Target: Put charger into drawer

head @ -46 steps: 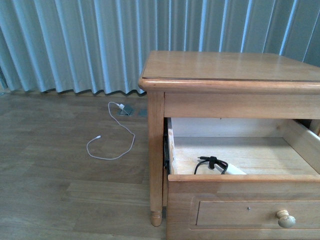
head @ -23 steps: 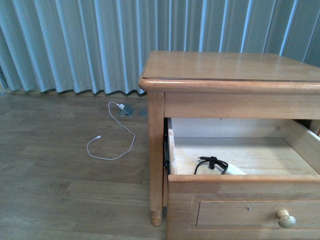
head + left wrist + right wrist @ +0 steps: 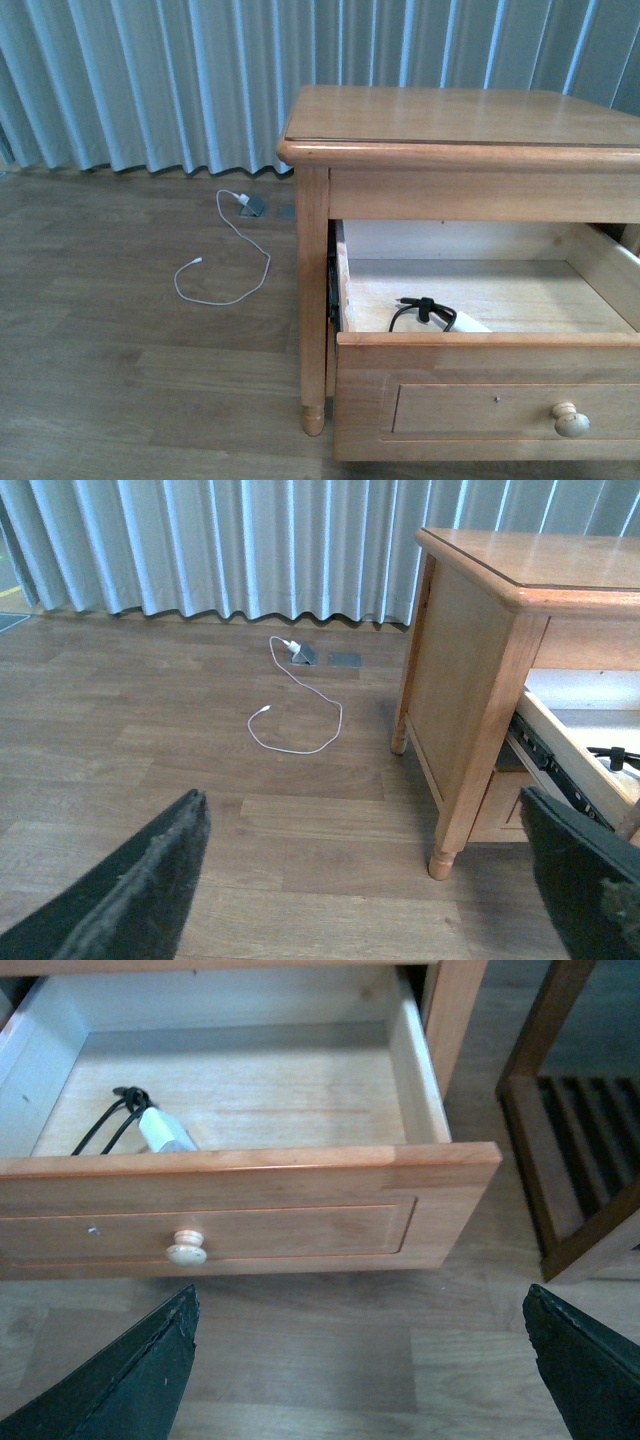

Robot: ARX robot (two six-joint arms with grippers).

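The light-wood drawer (image 3: 480, 392) of the nightstand stands pulled out, its round knob (image 3: 571, 420) at the front. Inside it lies the charger (image 3: 432, 313), a white adapter with a black strapped cable, near the front left of the pale floor. The right wrist view looks down into the drawer (image 3: 250, 1215) and shows the charger (image 3: 160, 1128) there too. My right gripper (image 3: 365, 1385) hangs open over the floor in front of the drawer, holding nothing. My left gripper (image 3: 365, 900) is open over bare floor left of the nightstand, and the drawer's side rail (image 3: 560, 765) shows there.
A thin white cable (image 3: 225, 275) lies looped on the wood floor left of the nightstand, running to a floor socket (image 3: 252, 205) by the grey-blue curtain (image 3: 150, 80). A dark wooden slatted rack (image 3: 570, 1150) stands right of the drawer. The nightstand leg (image 3: 445, 855) is near my left gripper.
The front view has shifted slightly: the nightstand now sits a little higher in the picture. The charger lies in the same spot in the drawer.
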